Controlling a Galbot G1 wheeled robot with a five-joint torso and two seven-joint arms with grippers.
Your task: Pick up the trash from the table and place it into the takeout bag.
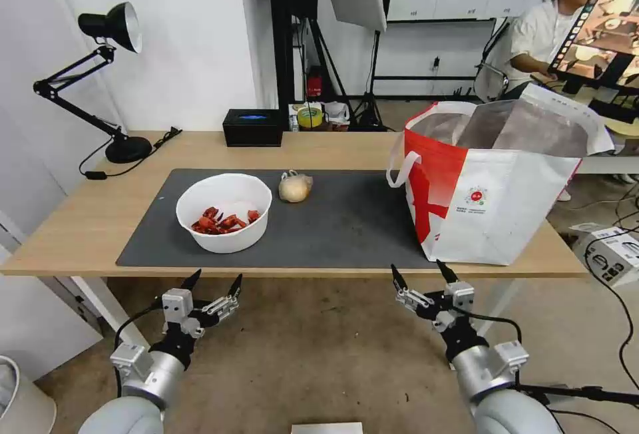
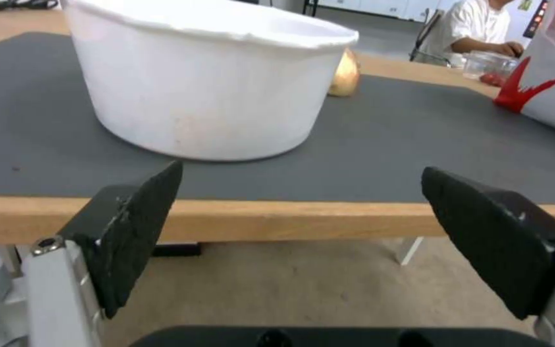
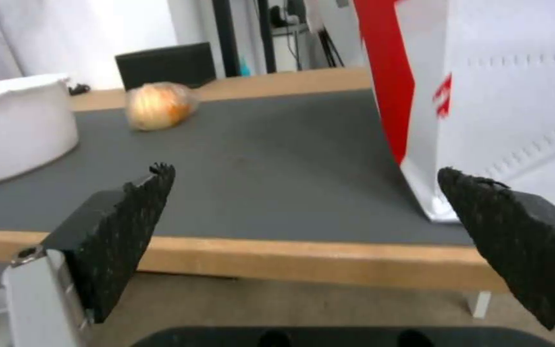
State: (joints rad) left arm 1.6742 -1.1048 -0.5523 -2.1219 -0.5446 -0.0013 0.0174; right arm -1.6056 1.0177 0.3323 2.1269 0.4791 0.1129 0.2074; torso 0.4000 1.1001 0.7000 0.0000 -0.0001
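Observation:
A white round bowl (image 1: 224, 219) (image 2: 200, 82) (image 3: 14, 123) with red shell scraps (image 1: 223, 220) sits on the dark grey mat (image 1: 339, 227) at its left. Beside it lies a beige plastic-wrapped lump (image 1: 295, 187) (image 2: 345, 74) (image 3: 159, 104). The white and red takeout bag (image 1: 496, 181) (image 3: 502, 96) stands open at the table's right end, foil lining showing. My left gripper (image 1: 213, 279) (image 2: 300, 193) is open just in front of the table's front edge, in front of the bowl. My right gripper (image 1: 422, 271) (image 3: 303, 193) is open too, in front of the edge near the bag's left corner.
A black tissue box (image 1: 252, 127) stands at the table's (image 1: 80, 221) back edge, a black desk lamp (image 1: 100, 81) at the back left. A person sits behind the bag. A carton (image 1: 609, 254) lies on the floor at right.

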